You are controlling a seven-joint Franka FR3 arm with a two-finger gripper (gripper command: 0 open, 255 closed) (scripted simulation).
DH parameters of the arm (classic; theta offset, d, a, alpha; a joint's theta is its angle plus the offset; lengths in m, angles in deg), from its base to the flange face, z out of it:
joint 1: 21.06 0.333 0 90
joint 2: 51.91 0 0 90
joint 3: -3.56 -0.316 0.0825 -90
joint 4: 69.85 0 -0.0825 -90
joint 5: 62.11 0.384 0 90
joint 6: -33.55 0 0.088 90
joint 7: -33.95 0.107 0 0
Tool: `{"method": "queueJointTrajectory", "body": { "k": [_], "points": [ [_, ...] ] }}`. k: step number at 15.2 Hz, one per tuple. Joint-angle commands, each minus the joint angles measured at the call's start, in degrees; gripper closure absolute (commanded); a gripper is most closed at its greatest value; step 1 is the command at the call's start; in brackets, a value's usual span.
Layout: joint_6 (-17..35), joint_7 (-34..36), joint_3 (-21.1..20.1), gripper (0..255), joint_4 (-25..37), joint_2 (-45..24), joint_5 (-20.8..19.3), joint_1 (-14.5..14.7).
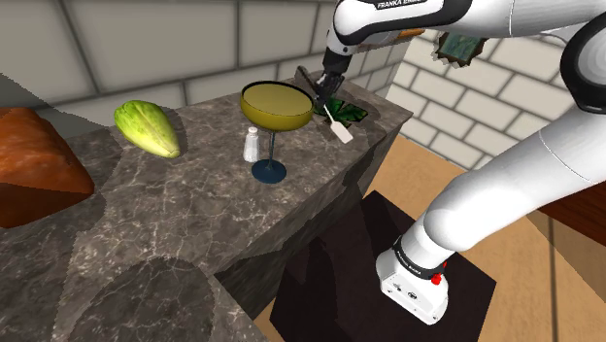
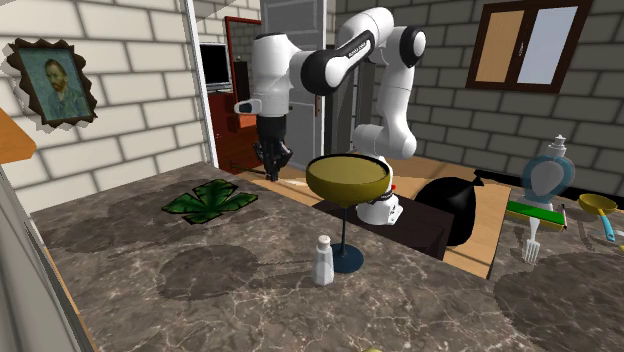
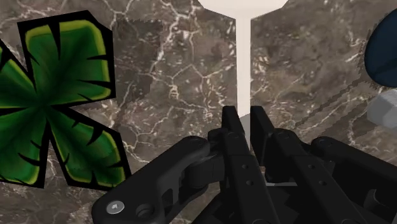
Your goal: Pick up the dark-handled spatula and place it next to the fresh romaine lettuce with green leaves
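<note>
OK, task approx a third in: grasp looks done, carry + place not yet. The gripper (image 1: 325, 87) is closed almost fully on the spatula (image 1: 337, 124). In wrist view the fingers (image 3: 230, 130) pinch the thin pale shaft w/ only that sliver between them. The spatula hangs tilted from the jaws, dark handle end up by the hand, white blade down toward the counter (image 1: 194, 209) edge, just beside the green leaf-shaped mat (image 1: 345, 112). Can't tell if blade tip touches the marble or is just off it, so lift = unconfirmed. The lettuce (image 1: 148, 127) sits well apart at the shoulder view's left. An olive goblet (image 1: 276, 105) and small white shaker (image 1: 252, 145) stand between it and the spatula.

Left to do, my guess: raise clear, carry past goblet + shaker w/o clipping the wide bowl, set down beside lettuce, release.

Pose: the arm (image 1: 505, 194) rises from the stand (image 1: 330, 282) at shoulder view's lower right and sweeps up and across the top, wrist bent down over the counter's far corner. In 2nd exterior view it arches high behind the counter, hand pointing down at the far edge near the mat.
</note>
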Motion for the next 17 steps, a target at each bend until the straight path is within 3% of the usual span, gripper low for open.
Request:
{"method": "queueJointTrajectory", "body": {
  "k": [1, 4, 17],
  "points": [
    [-1.64, 0.04, -0.03, 255, 1.26, 0.35, -0.02, 0.00],
    [-3.84, 0.07, -0.07, 255, 3.13, 0.68, -0.03, 0.01],
    [-3.83, 18.46, -12.06, 255, 4.90, -1.01, 1.86, 7.34]
  ]
}}
